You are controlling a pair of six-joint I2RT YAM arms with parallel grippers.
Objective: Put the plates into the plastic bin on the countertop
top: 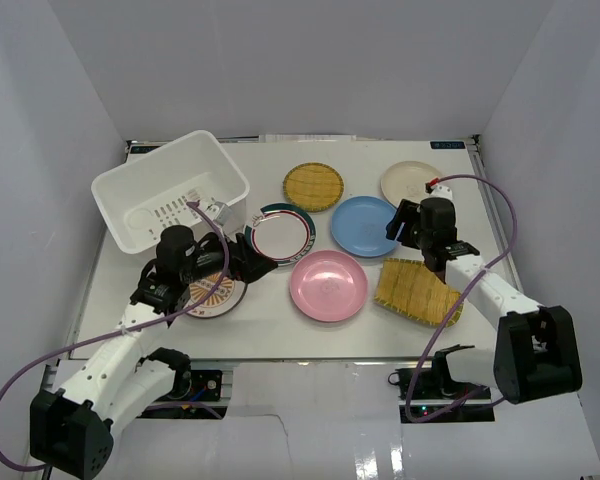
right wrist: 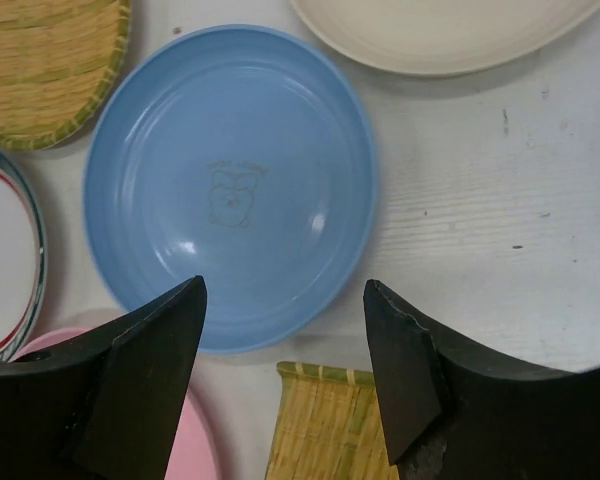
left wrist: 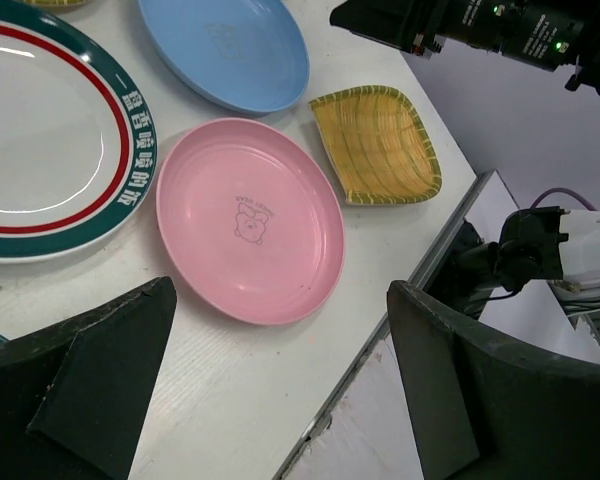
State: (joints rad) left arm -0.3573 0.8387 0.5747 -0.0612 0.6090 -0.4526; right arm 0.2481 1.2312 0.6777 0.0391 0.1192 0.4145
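Note:
Seven plates lie on the white countertop [top: 270, 325]: yellow woven round [top: 313, 187], cream [top: 412, 183], blue [top: 365, 225], green-and-red-rimmed white [top: 280, 233], pink [top: 328, 285], yellow woven square [top: 417, 291], and orange-sunburst [top: 215, 295] partly under my left arm. The white plastic bin [top: 170, 190] stands at the back left and holds no plate. My left gripper [top: 248, 262] is open and empty, high by the rimmed plate's near edge, facing the pink plate [left wrist: 250, 220]. My right gripper [top: 392, 226] is open and empty, hovering at the blue plate's [right wrist: 230, 190] right rim.
The metal front edge of the table [left wrist: 400, 300] runs close to the pink plate. White walls enclose the left, back and right. Purple cables loop from both arms. The right arm [left wrist: 480, 25] shows in the left wrist view beyond the woven square plate [left wrist: 377, 145].

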